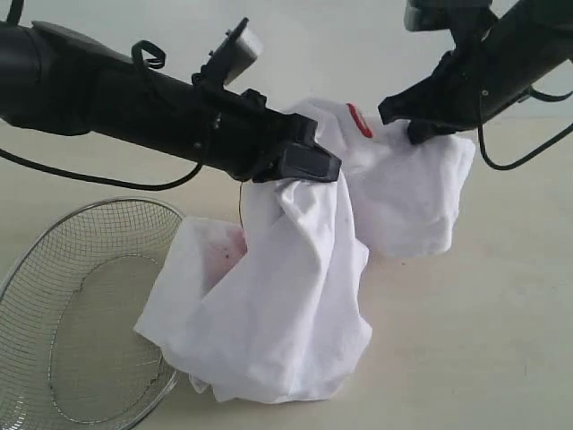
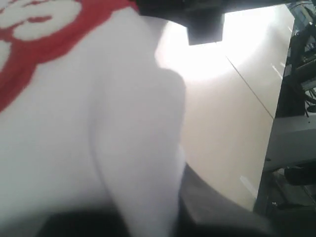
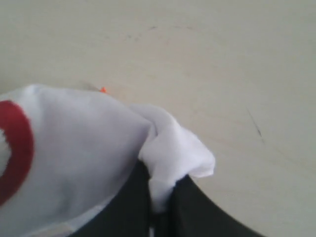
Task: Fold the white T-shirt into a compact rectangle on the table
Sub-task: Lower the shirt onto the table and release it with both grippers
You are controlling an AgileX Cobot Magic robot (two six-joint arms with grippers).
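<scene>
Both grippers are clamped on cloth: the left gripper pinches a bunched fold of the white T-shirt close to its red banner, and the right gripper nips a small corner. The shirt hangs crumpled between them, its lower part resting on the table. To do this step well, draw the two holds apart until the fabric hangs flat, then lay it down smoothly, away from the wire-mesh basket, whose rim the cloth seems to touch. Nothing lies in the basket
</scene>
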